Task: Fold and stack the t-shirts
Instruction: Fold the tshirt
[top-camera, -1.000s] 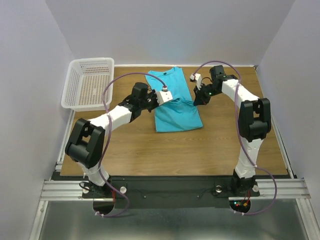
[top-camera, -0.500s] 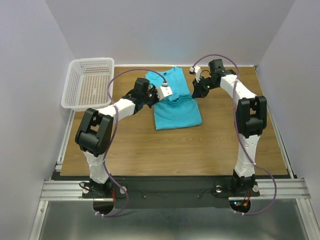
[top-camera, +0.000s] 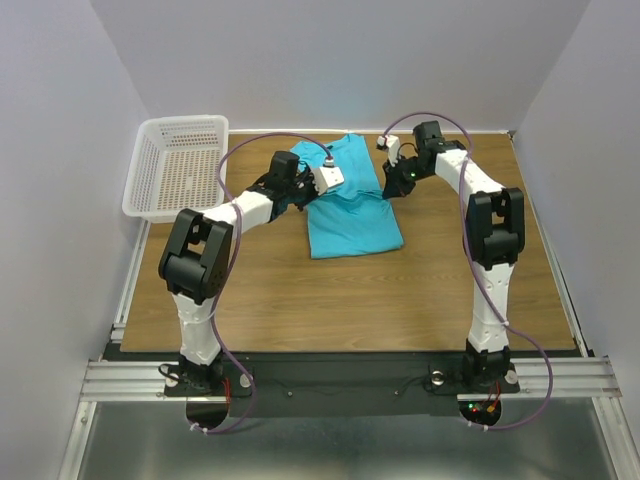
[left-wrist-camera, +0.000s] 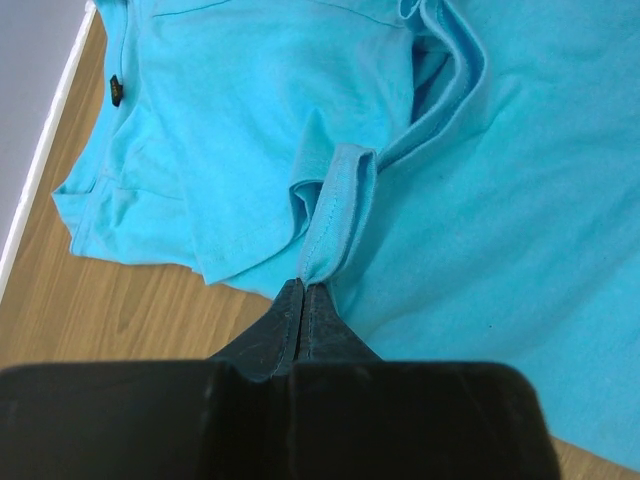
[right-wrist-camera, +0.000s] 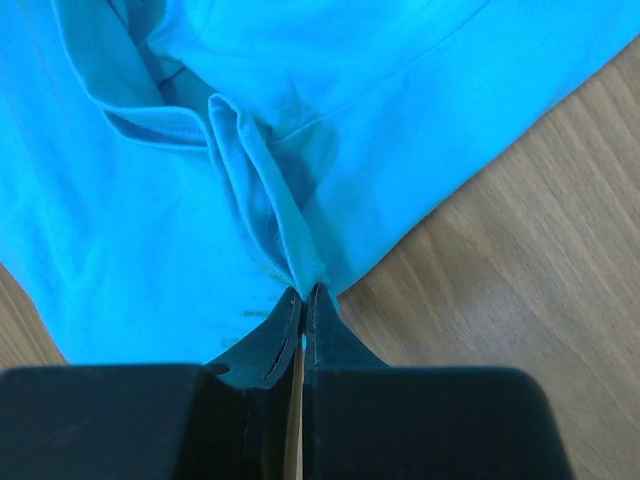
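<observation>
A turquoise t-shirt (top-camera: 352, 205) lies partly folded on the wooden table, at its far middle. My left gripper (top-camera: 305, 192) is shut on a pinched fold of the shirt's left edge (left-wrist-camera: 335, 215). My right gripper (top-camera: 388, 186) is shut on a pinched fold of the shirt's right edge (right-wrist-camera: 255, 195). Both hold the cloth lifted a little over the shirt's upper part. The lower part of the shirt lies flat.
A white mesh basket (top-camera: 178, 165) stands at the table's far left, empty. Bare wood (top-camera: 350, 300) lies in front of the shirt. White walls close in on three sides.
Both grippers have moved toward the far edge, carrying the shirt's pinched edges with them. The fold has travelled farther back over the shirt.
</observation>
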